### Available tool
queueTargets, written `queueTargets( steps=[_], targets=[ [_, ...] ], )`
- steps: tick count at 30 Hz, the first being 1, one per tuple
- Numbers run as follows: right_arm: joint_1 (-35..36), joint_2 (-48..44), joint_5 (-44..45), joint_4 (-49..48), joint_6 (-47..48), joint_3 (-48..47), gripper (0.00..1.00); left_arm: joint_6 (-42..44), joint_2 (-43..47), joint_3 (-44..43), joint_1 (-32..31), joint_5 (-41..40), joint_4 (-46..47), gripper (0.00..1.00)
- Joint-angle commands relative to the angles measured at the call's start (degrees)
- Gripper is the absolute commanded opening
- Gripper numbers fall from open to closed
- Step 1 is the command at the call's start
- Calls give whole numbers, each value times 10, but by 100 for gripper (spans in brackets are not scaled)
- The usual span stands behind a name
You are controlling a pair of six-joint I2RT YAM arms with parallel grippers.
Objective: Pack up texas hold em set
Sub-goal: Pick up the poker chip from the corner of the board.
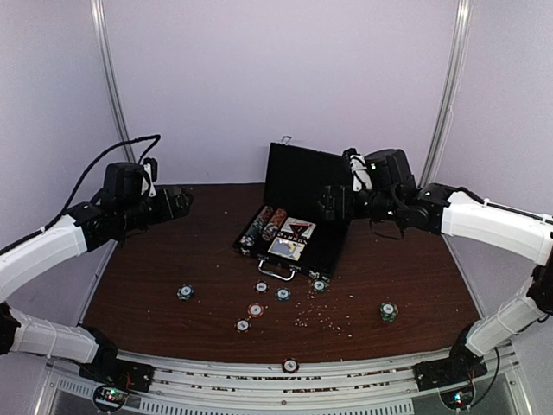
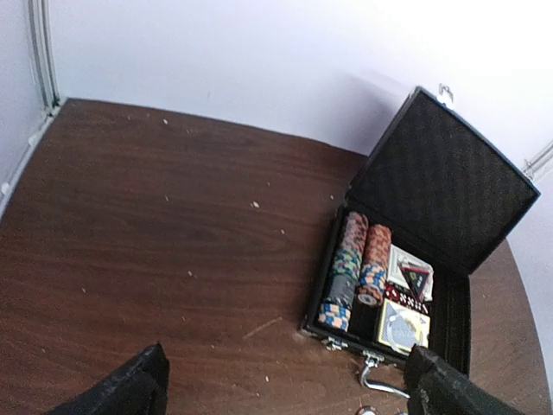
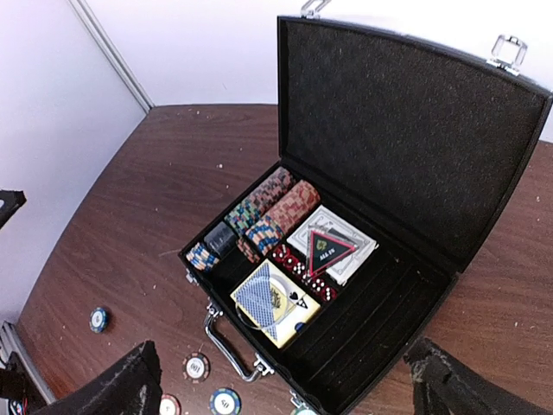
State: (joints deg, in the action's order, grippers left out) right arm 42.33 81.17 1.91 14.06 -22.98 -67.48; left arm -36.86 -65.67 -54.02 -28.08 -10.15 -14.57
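both jaws stand wide and empty — left gripper (image 1: 179,201) hovers over the table (image 1: 155,285) at its left, right gripper (image 1: 333,206) just beside the open case (image 3: 371,328) at mid-table. chips (image 3: 272,203), decks (image 3: 275,303) and dice (image 3: 298,264) sit inside; loose chips (image 1: 257,309) lie scattered before the handle (image 3: 226,350). best to drop straight onto one chip, pinch its rim, fill the bare slots — lid (image 3: 406,130) last.
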Motion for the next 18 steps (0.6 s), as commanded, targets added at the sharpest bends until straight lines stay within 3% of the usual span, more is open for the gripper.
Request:
queueTargets(
  steps=[1, 6, 10, 18],
  targets=[
    [17, -14, -68, 33, 30, 36, 100, -58, 36, 57, -8, 42, 20, 98],
    [66, -35, -101, 85, 34, 98, 94, -51, 24, 76, -35, 84, -23, 84],
    [74, -45, -164, 121, -10, 136, 86, -56, -10, 68, -116, 98, -30, 75],
    [86, -115, -245, 76, -145, 237, 76, -109, -55, 68, -224, 80, -33, 62]
  ],
)
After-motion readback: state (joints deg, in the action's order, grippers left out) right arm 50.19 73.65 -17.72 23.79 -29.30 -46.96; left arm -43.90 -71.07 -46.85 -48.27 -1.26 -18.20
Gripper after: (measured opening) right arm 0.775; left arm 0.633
